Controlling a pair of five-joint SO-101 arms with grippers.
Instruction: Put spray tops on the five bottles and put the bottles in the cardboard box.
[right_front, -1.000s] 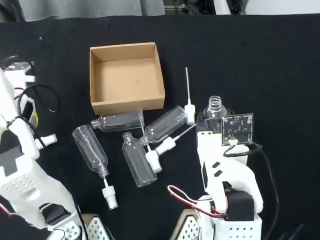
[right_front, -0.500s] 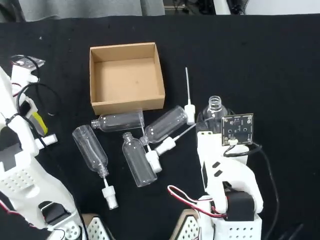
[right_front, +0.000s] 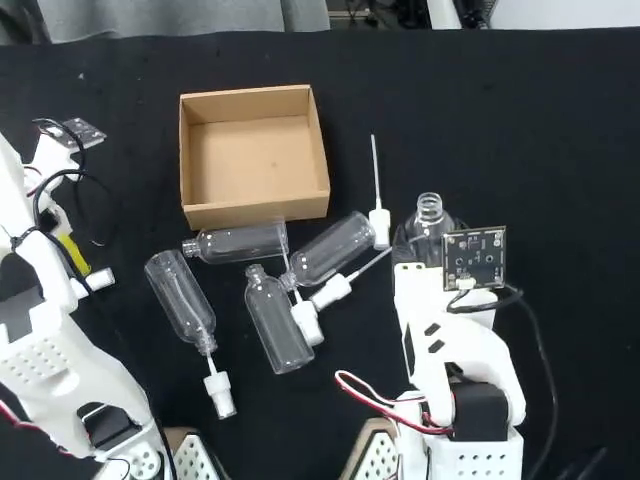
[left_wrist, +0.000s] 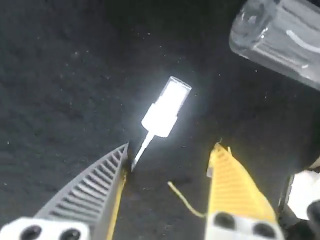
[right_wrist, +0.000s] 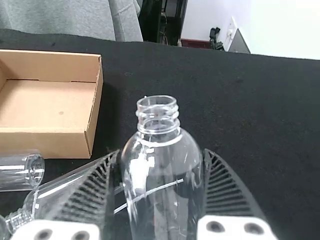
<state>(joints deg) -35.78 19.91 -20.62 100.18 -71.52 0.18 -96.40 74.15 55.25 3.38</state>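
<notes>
Right fingers (right_wrist: 226, 192) grip clear, open-necked upright bottle (right_wrist: 160, 165); left fingers (left_wrist: 235, 185) spread apart.

the table (right_front: 520, 110) is covered in plain black. the box (right_front: 255, 208) is shown in plain brown cardboard. the bottles (right_front: 240, 242) are clear, as is the bottle (right_wrist: 160, 170) in the right gripper (right_wrist: 161, 154), whose ribbed fingers (right_wrist: 87, 197) are dark grey on white bases. the spray tops (right_front: 305, 320) are white. on the left gripper (left_wrist: 171, 149), one ribbed finger (left_wrist: 95, 185) is grey and the other is yellow. the arms (right_front: 450, 340) are white, with wires (right_front: 370, 395) in red and black.
</notes>
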